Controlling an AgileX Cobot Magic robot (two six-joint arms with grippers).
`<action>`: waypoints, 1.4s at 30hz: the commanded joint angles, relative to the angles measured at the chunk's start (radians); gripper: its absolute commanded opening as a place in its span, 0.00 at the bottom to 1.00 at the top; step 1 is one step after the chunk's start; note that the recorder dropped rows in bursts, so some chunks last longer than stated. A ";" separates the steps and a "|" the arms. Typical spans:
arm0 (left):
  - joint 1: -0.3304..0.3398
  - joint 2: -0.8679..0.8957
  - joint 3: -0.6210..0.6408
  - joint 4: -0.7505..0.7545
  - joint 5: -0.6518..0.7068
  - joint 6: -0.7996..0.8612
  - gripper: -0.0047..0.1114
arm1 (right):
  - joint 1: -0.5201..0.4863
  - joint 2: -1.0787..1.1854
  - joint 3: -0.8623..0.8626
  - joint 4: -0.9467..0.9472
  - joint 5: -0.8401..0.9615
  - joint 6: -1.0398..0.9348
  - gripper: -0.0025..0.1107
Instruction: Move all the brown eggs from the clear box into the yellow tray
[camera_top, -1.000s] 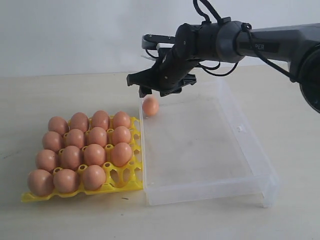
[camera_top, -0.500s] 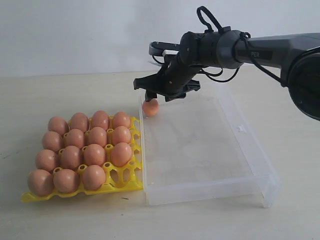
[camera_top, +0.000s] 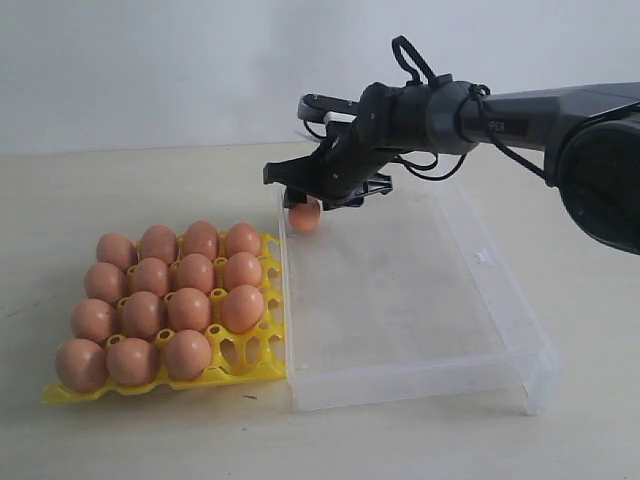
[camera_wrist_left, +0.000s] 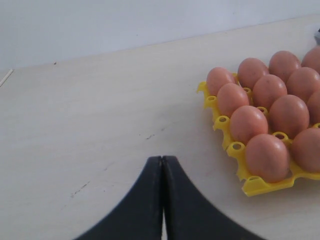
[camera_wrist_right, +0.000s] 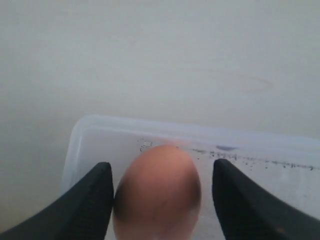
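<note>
One brown egg (camera_top: 304, 214) lies in the far left corner of the clear box (camera_top: 420, 378). My right gripper (camera_top: 312, 196) is lowered over it and open. In the right wrist view the egg (camera_wrist_right: 157, 192) sits between the fingers (camera_wrist_right: 95, 200) of this gripper (camera_wrist_right: 162, 167), close to one and with a gap to the other. The yellow tray (camera_top: 248, 352) beside the box holds several brown eggs (camera_top: 165, 300), and one near-corner cup is empty. My left gripper (camera_wrist_left: 162, 160) is shut with nothing in it, above bare table next to the tray (camera_wrist_left: 260, 185).
The clear box's left wall (camera_top: 286, 300) runs right along the tray's edge. The right arm (camera_top: 520, 100) reaches in from the right above the box's far rim. Bare tabletop (camera_wrist_left: 90, 125) spreads to the left of the tray.
My right gripper has come down from above the box's corner, so its open fingers now stand either side of the egg. The egg and the left gripper have not moved.
</note>
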 joint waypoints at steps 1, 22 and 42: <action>-0.005 -0.006 -0.004 -0.001 -0.006 -0.005 0.04 | -0.004 0.004 -0.007 -0.004 -0.054 -0.010 0.53; -0.005 -0.006 -0.004 -0.001 -0.006 -0.005 0.04 | -0.004 0.002 -0.007 0.098 0.100 -0.192 0.02; -0.005 -0.006 -0.004 -0.001 -0.006 -0.005 0.04 | -0.004 -0.332 0.394 0.106 -0.141 -0.345 0.02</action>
